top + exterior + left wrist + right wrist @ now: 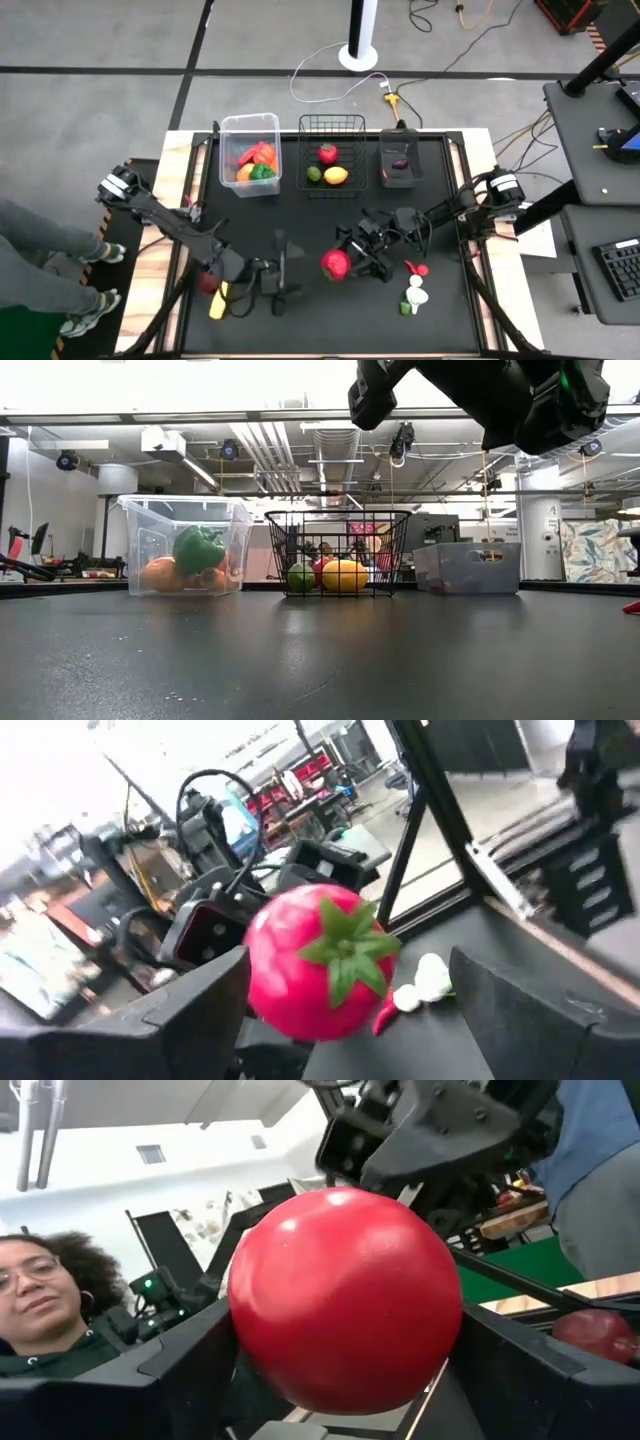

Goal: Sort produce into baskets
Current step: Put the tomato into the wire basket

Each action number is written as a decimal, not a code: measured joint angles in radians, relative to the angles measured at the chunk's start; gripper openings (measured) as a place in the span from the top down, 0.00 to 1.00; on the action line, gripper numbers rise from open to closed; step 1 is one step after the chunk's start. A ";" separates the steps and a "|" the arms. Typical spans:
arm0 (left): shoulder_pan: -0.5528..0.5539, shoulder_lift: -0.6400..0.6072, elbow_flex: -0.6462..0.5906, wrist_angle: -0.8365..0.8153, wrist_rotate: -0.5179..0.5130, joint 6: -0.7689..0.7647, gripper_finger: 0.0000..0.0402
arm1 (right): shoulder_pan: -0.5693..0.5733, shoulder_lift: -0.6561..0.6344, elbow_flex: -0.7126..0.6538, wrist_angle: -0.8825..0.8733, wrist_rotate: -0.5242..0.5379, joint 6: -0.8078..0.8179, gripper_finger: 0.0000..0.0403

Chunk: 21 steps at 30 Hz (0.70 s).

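A red toy tomato (336,263) with a green stem (345,945) is held above the middle of the table by my right gripper (348,262), which is shut on it. My left gripper (292,270) is open and faces the tomato from the table's left, a little apart from it. The clear tub (250,150) holds orange, red and green produce. The wire basket (332,150) holds a red, a green and a yellow piece. The smoky bin (400,160) holds a dark piece. My right gripper pinches the tomato's two opposite sides (250,1330) between its two fingers (190,1365). The fingers come level from the table's right. The tomato is lifted clear of the table, its stem end turned toward my left gripper.
A red fruit (207,283) and a yellow piece (218,302) lie under my left arm. A red chili (417,267), white pieces (417,292) and a small green piece (405,308) lie near right. A person's legs (40,260) show at the table's left.
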 joint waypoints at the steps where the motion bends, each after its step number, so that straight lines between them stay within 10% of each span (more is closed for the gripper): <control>1: 0.000 0.019 0.000 0.016 -0.003 0.040 0.20 | 0.000 0.000 0.000 0.000 0.000 0.005 0.21; 21: 0.054 0.156 0.021 0.252 0.009 0.198 0.20 | 0.001 -0.002 0.001 0.004 -0.001 0.023 0.21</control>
